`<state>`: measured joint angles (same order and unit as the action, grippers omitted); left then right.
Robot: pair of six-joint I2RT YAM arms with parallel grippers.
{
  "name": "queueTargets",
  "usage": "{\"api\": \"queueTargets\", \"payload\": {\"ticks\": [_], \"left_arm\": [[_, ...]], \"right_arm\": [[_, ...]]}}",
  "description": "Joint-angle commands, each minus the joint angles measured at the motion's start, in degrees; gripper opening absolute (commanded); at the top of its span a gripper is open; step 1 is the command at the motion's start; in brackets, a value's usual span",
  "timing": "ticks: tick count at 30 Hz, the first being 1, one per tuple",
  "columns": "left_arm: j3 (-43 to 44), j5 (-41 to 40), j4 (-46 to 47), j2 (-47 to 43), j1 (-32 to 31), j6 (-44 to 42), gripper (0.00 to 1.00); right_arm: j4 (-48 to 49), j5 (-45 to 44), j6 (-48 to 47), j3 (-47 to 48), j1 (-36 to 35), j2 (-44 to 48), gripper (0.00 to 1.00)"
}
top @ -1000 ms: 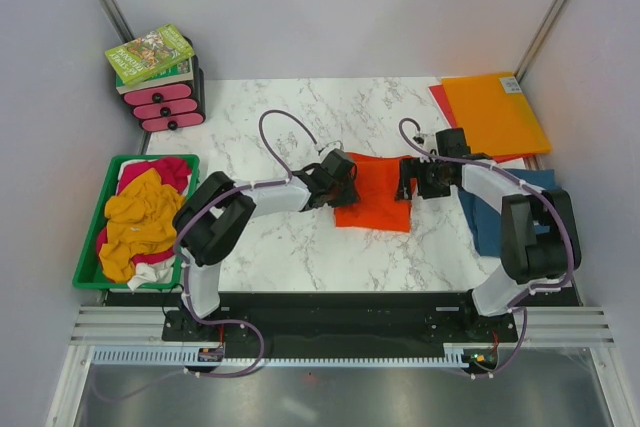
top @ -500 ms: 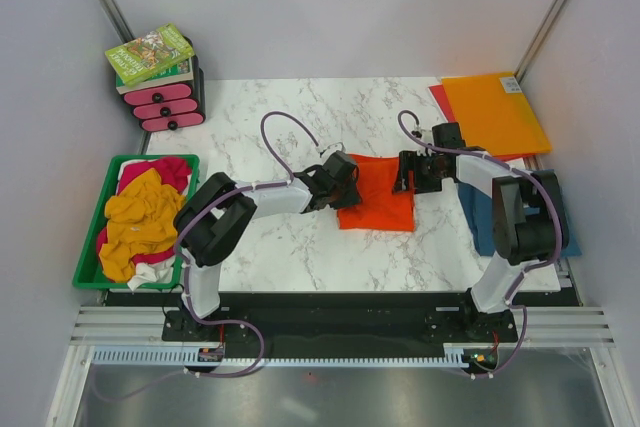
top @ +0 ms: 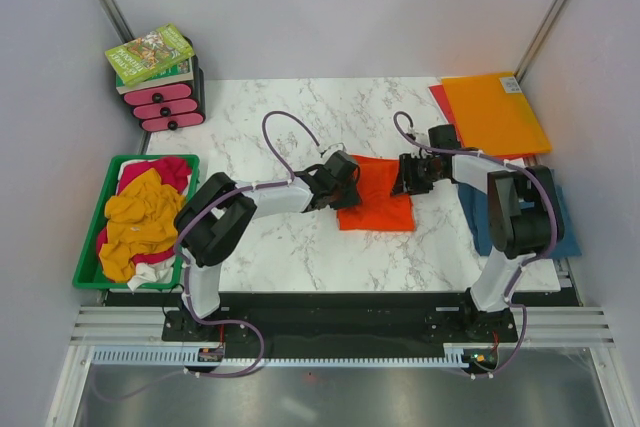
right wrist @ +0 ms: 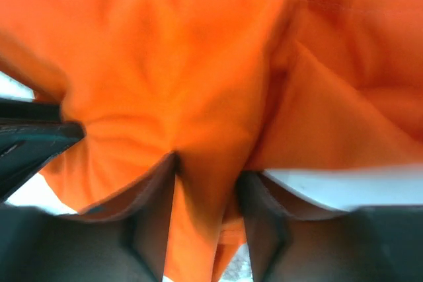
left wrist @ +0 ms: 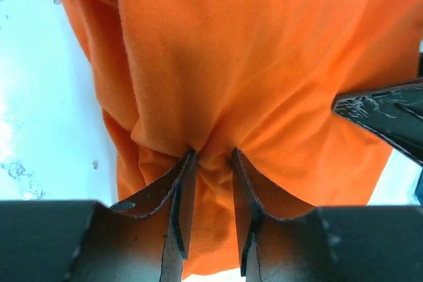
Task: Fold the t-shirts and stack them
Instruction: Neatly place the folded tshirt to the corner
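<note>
The bright orange t-shirt (top: 380,199) lies partly folded at the middle of the marble table (top: 300,247). My left gripper (top: 345,185) is at its left edge, shut on a bunched pleat of the orange cloth (left wrist: 218,64); the left gripper (left wrist: 213,158) pinches it tightly. At the shirt's right edge, my right gripper (top: 408,179) has a thick fold of the orange t-shirt (right wrist: 172,64) filling the gap of the right gripper (right wrist: 208,171). A teal-blue t-shirt (top: 478,229) lies under the right arm.
A green bin (top: 90,269) at the left holds mustard-yellow (top: 140,222), magenta and white shirts. Pink drawers (top: 165,102) carry a book at the back left. Stiff orange (top: 495,112) and red folders lie at the back right.
My right gripper has moved left and down onto the shirt's right edge, and its jaws have narrowed around the cloth. The left gripper keeps its hold in the same place.
</note>
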<state>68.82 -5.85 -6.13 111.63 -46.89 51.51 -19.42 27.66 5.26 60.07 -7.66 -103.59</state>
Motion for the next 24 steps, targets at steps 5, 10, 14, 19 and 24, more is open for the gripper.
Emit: {"api": "queueTargets", "payload": {"ticks": [5, 10, 14, 19, 24], "left_arm": [[0.00, 0.31, -6.96, 2.54, -1.01, -0.97, 0.35], [-0.35, -1.52, -6.96, 0.34, -1.79, -3.68, 0.42], [-1.93, -4.70, -7.05, -3.78, -3.55, -5.89, 0.59], [-5.00, -5.49, -7.14, -10.28, -4.61, -6.77, 0.61], [-7.46, -6.54, -7.58, -14.86, -5.40, -6.77, 0.61]], "right_arm": [[-7.39, -2.43, -2.53, -5.75, -1.48, -2.32, 0.00], [-7.12, -12.15, -4.11, -4.89, -1.48, 5.66, 0.00], [-9.84, -20.70, -7.71, -1.90, -1.48, 10.33, 0.00], [-10.64, -26.85, -11.23, -0.66, -1.39, 16.31, 0.00], [-11.96, -31.08, -12.64, 1.79, -1.39, 19.65, 0.00]]}}
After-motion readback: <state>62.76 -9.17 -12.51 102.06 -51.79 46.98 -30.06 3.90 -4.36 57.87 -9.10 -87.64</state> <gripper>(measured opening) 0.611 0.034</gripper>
